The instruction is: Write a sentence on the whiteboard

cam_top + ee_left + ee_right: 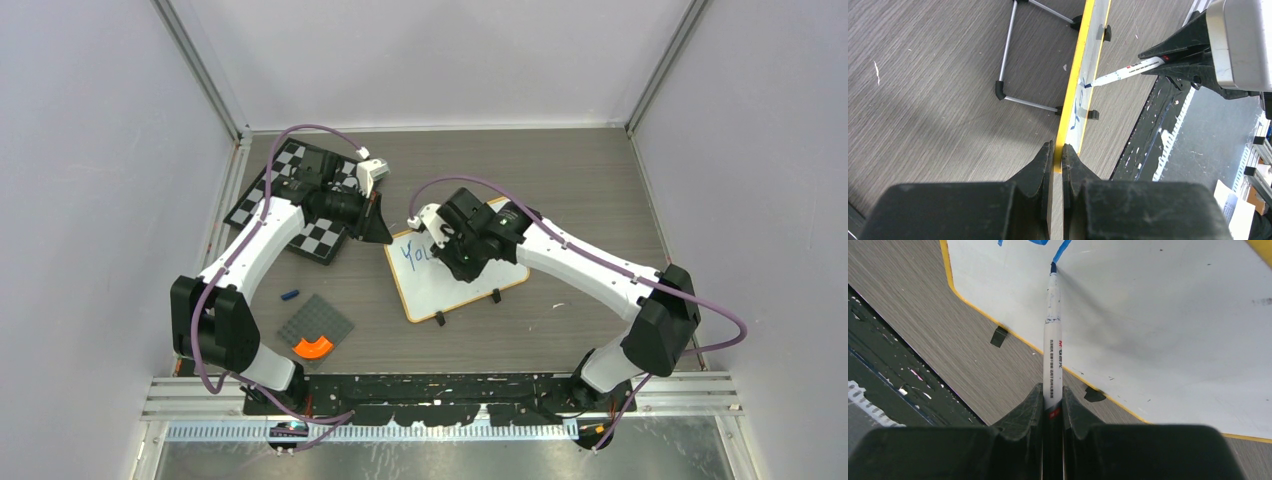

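Writing is under way: whiteboard (pixel 462 287) lies between the arms, left gripper (pixel 1058 148) clamped shut on its edge; right gripper (pixel 1052 391) pinches the marker (pixel 1053 330), tip touching the board beside a few blue letters; next, I judge, come steady rightward strokes under even pressure.

— Anything legible?
— Blue handwriting on the small white board with the light wooden frame (pixel 452 290) begins "Yo"; the rest is hidden.
— And the white marker pen with the blue tip (pixel 1053 340)?
— Red print on its barrel looks like "M&G". The grey line beside it is too small to read.
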`<state>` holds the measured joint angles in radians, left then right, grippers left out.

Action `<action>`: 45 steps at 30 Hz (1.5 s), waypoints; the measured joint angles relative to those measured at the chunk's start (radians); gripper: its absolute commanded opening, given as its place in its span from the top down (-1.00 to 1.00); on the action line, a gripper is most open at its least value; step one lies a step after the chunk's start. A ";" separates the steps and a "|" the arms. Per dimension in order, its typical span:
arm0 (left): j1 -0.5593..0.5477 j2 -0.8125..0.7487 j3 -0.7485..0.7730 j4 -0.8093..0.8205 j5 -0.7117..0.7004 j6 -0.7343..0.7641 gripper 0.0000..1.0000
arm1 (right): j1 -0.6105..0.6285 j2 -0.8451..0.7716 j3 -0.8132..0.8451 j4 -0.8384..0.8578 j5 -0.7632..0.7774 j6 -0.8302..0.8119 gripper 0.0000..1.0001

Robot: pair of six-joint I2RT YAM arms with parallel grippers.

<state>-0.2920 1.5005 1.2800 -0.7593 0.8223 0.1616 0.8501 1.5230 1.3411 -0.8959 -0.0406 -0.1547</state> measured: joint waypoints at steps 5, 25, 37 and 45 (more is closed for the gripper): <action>0.000 0.000 0.000 0.000 0.000 0.000 1.00 | 0.001 0.000 0.000 -0.004 0.003 -0.001 1.00; 0.000 0.000 0.000 0.000 -0.001 0.000 1.00 | -0.030 0.005 0.071 -0.027 0.043 -0.028 1.00; 0.000 0.000 0.000 0.000 -0.004 0.001 1.00 | -0.035 0.011 0.073 -0.028 0.038 -0.031 0.99; 0.000 0.000 0.000 0.000 -0.005 0.002 1.00 | -0.030 0.011 0.010 -0.030 0.000 -0.027 0.99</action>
<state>-0.2920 1.5009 1.2797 -0.7589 0.8173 0.1638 0.8200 1.5337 1.3506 -0.9257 -0.0402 -0.1814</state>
